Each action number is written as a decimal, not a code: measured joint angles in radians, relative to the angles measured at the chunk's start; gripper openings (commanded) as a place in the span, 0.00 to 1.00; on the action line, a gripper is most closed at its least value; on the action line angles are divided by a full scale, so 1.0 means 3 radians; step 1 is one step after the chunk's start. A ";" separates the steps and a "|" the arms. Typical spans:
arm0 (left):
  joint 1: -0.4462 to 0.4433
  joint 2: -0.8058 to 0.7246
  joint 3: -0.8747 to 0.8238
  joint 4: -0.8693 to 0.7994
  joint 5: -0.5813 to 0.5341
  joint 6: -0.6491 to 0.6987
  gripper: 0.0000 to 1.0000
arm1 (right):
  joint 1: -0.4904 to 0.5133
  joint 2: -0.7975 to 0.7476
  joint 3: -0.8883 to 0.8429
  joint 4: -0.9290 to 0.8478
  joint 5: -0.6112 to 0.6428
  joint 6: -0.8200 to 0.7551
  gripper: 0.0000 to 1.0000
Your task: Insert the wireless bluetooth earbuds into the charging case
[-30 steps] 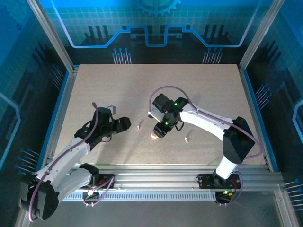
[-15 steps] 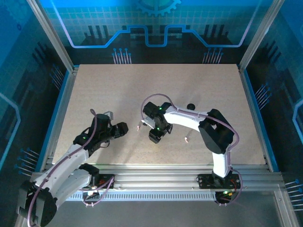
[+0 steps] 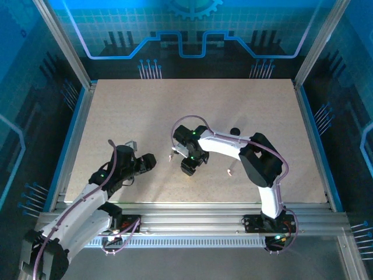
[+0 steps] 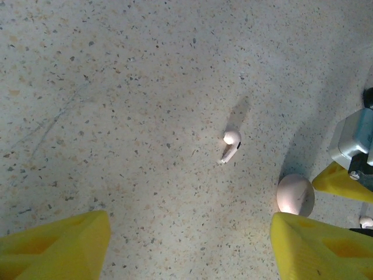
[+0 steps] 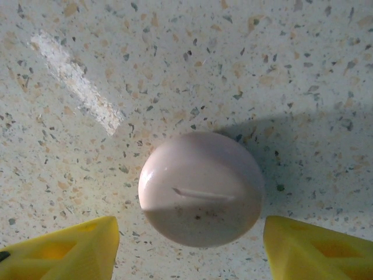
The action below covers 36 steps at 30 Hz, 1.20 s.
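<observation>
The charging case (image 5: 201,188), a round pale-pink puck with its lid closed, lies flat on the speckled table just ahead of my right gripper (image 5: 189,252). That gripper is open, one yellow finger (image 5: 64,254) on each side, neither touching the case. In the top view the right gripper (image 3: 187,167) hovers over the spot. One earbud (image 4: 231,144) lies loose ahead of my open left gripper (image 4: 189,245), with the case (image 4: 295,194) to its right. The same earbud (image 3: 171,156) lies between the two grippers. A second earbud (image 3: 229,171) lies right of the right gripper. My left gripper (image 3: 148,161) holds nothing.
A flat black round disc (image 3: 235,131) sits behind the right arm's forearm. The tabletop (image 3: 145,111) is bordered by a blue rim and aluminium frame posts. The right gripper's yellow finger (image 4: 341,184) stands close beside the case.
The right gripper has shifted left and slightly nearer, settling over the case. The left arm has drawn back a little toward the near-left.
</observation>
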 measured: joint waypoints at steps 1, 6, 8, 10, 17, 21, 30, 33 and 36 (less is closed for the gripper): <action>0.0001 -0.0004 0.0000 0.0003 -0.0001 0.0000 0.73 | 0.0000 0.0023 0.0025 0.0001 -0.0006 -0.0001 0.66; 0.0001 -0.0001 0.0000 0.0028 0.0000 0.0001 0.73 | 0.0000 0.0165 0.0165 0.0020 -0.0019 -0.0003 0.62; 0.0001 0.0006 0.0000 0.0033 0.0000 0.0001 0.73 | -0.0004 0.0207 0.0196 0.0020 -0.0019 -0.0003 0.62; 0.0001 0.0027 0.0000 0.0038 0.0000 0.0003 0.73 | -0.0006 0.0220 0.0202 0.0010 -0.0018 -0.0003 0.62; 0.0000 0.0095 0.0000 0.0095 0.0000 0.0003 0.73 | -0.0041 0.0220 0.0202 0.0011 -0.0018 -0.0003 0.58; 0.0000 0.0117 -0.0014 0.0167 0.0000 0.0003 0.73 | -0.0060 0.0220 0.0181 0.0022 -0.0024 -0.0011 0.54; 0.0001 0.0132 -0.0031 0.0253 0.0001 0.0069 0.72 | -0.0184 0.0006 -0.0128 0.0200 -0.0149 -0.0014 0.50; 0.0000 0.0127 -0.0051 0.0401 0.0038 0.0183 0.67 | -0.0299 -0.0223 -0.0378 0.0286 -0.0229 0.0014 0.49; -0.0025 0.0067 -0.0125 0.0621 0.0126 0.0342 0.66 | -0.0411 -0.0590 -0.0661 0.0487 -0.0390 0.0106 0.49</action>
